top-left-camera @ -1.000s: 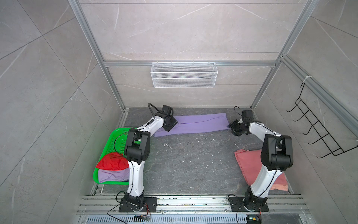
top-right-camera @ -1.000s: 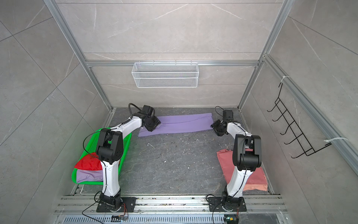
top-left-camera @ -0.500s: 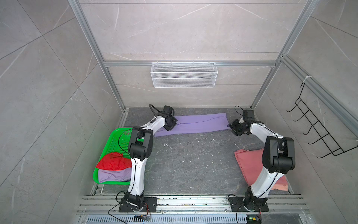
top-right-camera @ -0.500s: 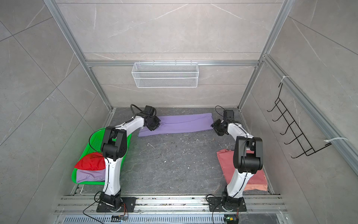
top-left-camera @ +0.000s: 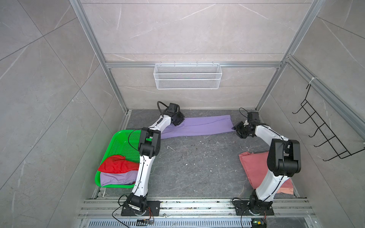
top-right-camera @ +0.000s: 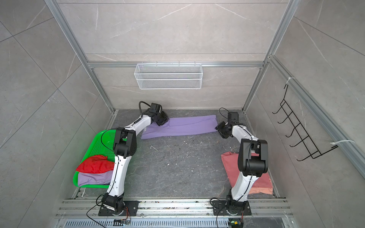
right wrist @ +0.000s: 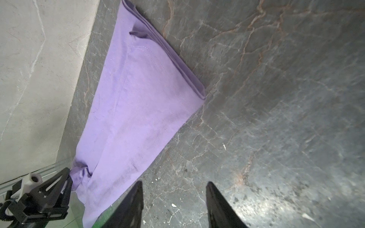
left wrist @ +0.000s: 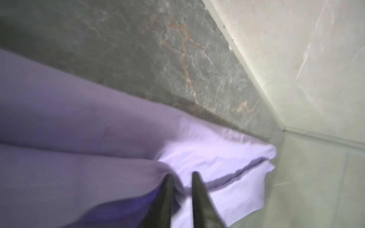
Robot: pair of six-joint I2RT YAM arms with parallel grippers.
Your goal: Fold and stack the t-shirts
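The work surface is a dark grey veined floor [top-left-camera: 197, 161] enclosed by pale tiled walls. A white wire basket [top-left-camera: 187, 77] hangs on the back wall and a black hook rack [top-left-camera: 325, 124] on the right one.

I see a lavender t-shirt [top-left-camera: 201, 126], folded into a long strip, lying flat across the far part of the floor in both top views. The left gripper [top-left-camera: 178, 122] sits on the strip's left end. In the left wrist view its jaws stand narrowly apart with a ridge of cloth at the fingertips [left wrist: 166, 197]; in the right wrist view cloth bunches at its tip. I cannot tell whether the cloth is clamped.

The right gripper [top-left-camera: 238, 128] is just beside the strip's right end. Its jaws are spread wide with only bare floor between them; it holds nothing.

A salmon-pink t-shirt [top-left-camera: 254, 167] lies folded by the right arm's base. A red t-shirt [top-left-camera: 118, 163] rests on a second lavender t-shirt [top-left-camera: 116, 177] inside the green basket [top-left-camera: 118, 142] at the left.
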